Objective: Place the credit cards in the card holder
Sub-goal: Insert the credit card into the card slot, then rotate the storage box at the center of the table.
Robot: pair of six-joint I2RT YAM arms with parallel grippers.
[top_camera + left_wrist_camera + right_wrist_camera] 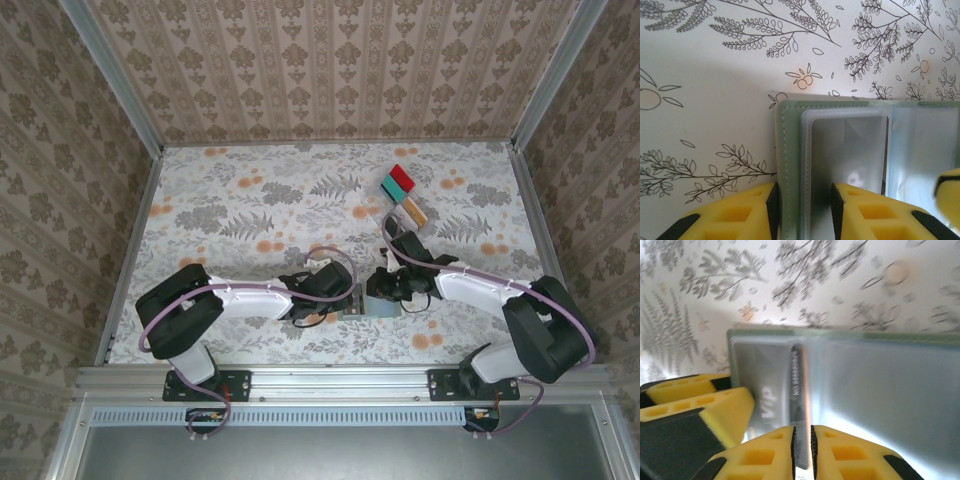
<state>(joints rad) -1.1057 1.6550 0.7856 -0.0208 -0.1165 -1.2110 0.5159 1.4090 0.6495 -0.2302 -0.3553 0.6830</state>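
The card holder (790, 165) lies open on the floral cloth near the front middle (382, 306), grey-green with clear pockets. My left gripper (803, 207) stands over its left border, jaws part open: one pad against the green edge, the other on a pocket that holds a grey "VIP" card (765, 395). My right gripper (802, 450) is part open at a dark grey credit card (797, 385), seen edge-on, its far end at the pocket beside the VIP card. Both grippers meet over the holder (362, 296). More credit cards lie at the back right: red (403, 177), teal (393, 187) and tan (414, 211).
Metal rails (135, 230) and wallpapered walls close in the table on the left, right and back. The two arms' cables (330, 258) loop above the holder. Open floral cloth (250, 210) stretches across the left and middle.
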